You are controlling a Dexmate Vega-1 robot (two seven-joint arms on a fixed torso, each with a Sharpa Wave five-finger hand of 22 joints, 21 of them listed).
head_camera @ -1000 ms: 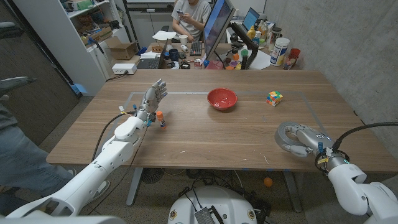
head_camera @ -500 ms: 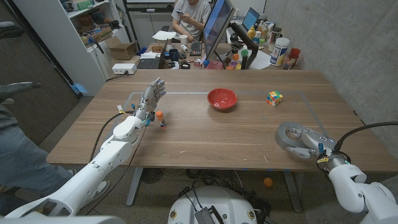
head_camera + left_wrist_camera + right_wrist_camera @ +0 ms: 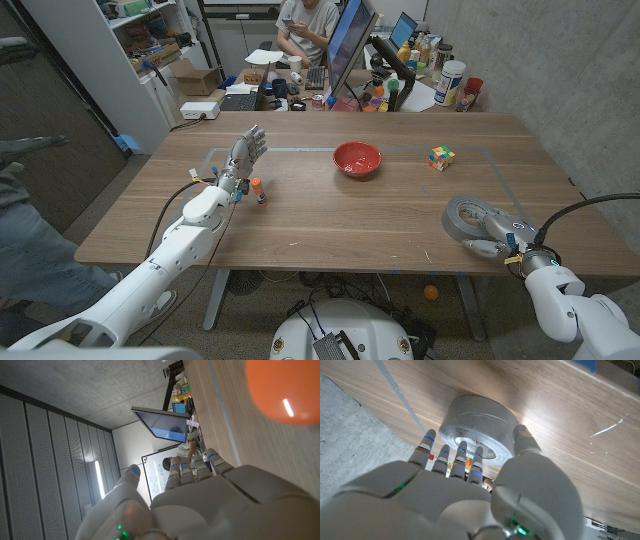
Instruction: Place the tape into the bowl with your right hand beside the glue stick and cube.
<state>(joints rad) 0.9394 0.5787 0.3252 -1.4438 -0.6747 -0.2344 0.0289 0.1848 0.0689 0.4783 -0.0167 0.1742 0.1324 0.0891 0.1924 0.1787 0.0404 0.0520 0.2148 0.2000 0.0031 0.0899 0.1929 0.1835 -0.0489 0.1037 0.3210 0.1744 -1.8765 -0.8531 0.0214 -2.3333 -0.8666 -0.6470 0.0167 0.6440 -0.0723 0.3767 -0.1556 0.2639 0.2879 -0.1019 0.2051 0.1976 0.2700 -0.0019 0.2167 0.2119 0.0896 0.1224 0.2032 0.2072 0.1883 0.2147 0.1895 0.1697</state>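
A grey roll of tape (image 3: 462, 214) lies on the table near the right front edge. My right hand (image 3: 494, 229) grips it, fingers across its top and thumb against its near side wall. The right wrist view shows the tape (image 3: 477, 422) just beyond the fingers (image 3: 462, 457) of that hand. A red bowl (image 3: 357, 159) stands at the table's middle back, with nothing visible inside. A colourful cube (image 3: 441, 157) sits to its right. The orange-capped glue stick (image 3: 258, 191) stands upright to the left. My left hand (image 3: 245, 158) is raised just behind the stick, fingers apart and holding nothing.
A taped grey line (image 3: 300, 149) marks a rectangle on the wooden table. Behind the table stands a desk with monitors (image 3: 350, 45), bottles and a seated person (image 3: 305, 25). A person's sleeve (image 3: 20, 150) shows at the left edge.
My right hand has settled a little closer round the tape, and its wrist has sunk slightly toward the table's front edge. The left arm has stayed still.
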